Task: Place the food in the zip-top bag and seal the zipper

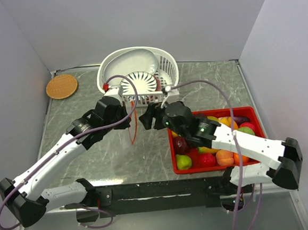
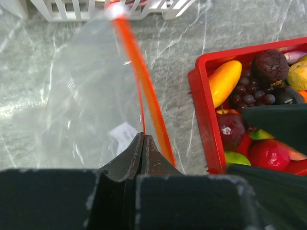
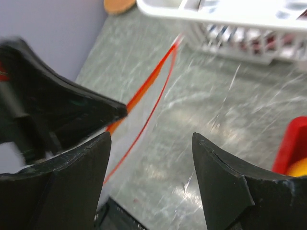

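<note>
The clear zip-top bag (image 2: 81,91) hangs over the marble table, its orange-red zipper (image 2: 144,72) running away from my left wrist camera. My left gripper (image 2: 143,137) is shut on one lip of the bag's mouth, pinching the thin orange edge. From above, the left gripper (image 1: 129,120) and the zipper (image 1: 135,123) sit mid-table. My right gripper (image 1: 147,118) faces it from the right, open and holding nothing. In the right wrist view the right gripper (image 3: 151,143) stands just beside the zipper (image 3: 148,84). The food (image 1: 206,160) lies in the red tray (image 1: 248,109): mango (image 2: 224,81), grapes (image 2: 249,93), apple (image 2: 268,154).
A white slotted basket (image 1: 163,66) holding a white dish stands at the back centre, close behind the bag. A round cork mat (image 1: 61,86) lies at the back left. The red tray (image 2: 204,110) sits right of the bag. Grey walls close in both sides.
</note>
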Robot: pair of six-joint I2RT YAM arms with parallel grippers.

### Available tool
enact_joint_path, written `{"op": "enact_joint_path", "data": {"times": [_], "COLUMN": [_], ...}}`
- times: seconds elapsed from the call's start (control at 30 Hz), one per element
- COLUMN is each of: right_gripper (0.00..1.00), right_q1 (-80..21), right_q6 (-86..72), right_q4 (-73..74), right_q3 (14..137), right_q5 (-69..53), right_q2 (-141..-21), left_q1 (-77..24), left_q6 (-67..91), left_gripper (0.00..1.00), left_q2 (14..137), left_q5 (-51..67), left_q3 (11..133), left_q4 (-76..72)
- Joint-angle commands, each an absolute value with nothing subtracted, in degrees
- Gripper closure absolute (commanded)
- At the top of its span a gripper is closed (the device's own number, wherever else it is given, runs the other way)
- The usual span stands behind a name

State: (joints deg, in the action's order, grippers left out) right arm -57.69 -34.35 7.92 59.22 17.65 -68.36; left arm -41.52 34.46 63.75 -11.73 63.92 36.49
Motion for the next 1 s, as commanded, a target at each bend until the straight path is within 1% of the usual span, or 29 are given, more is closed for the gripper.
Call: {"op": "enact_joint_path", "data": {"times": [0.0, 0.2, 0.3, 0.33, 0.37, 0.73, 0.97], "right_gripper": [0.25, 0.3, 0.34, 0.37, 0.38, 0.36, 0.36], "right_q1": [-57.13, -56.6, -55.81, -55.46, -55.11, -55.02, -55.28], "right_q6": [-37.17, -38.41, -39.46, -39.81, -40.16, -41.92, -41.92], "right_q4": [9.31, 8.0, 7.74, 7.73, 7.04, 6.07, 7.38], "right_q3": [63.54, 65.3, 65.83, 65.92, 65.4, 62.05, 65.82], "right_q5": [11.78, 8.7, 8.53, 8.26, 8.0, 9.58, 8.88], "right_q2": [-72.15, -77.6, -80.41, -81.29, -81.39, -74.98, -78.66], "left_q1": [-43.33, -43.95, -44.12, -44.12, -44.21, -44.12, -44.21], "left_q6": [31.2, 30.32, 30.06, 29.88, 29.88, 30.94, 31.73], "left_gripper": [0.99, 0.99, 0.99, 0.99, 0.99, 0.99, 0.99], "left_q2": [61.44, 60.91, 60.38, 60.29, 60.21, 60.29, 60.64], "left_q5": [-16.34, -15.56, -14.42, -14.24, -14.67, -18.37, -18.63], "left_q3": [68.9, 68.12, 67.15, 67.06, 66.89, 64.95, 64.86], "left_q4": [38.49, 37.36, 35.95, 35.6, 35.68, 35.95, 35.33]}}
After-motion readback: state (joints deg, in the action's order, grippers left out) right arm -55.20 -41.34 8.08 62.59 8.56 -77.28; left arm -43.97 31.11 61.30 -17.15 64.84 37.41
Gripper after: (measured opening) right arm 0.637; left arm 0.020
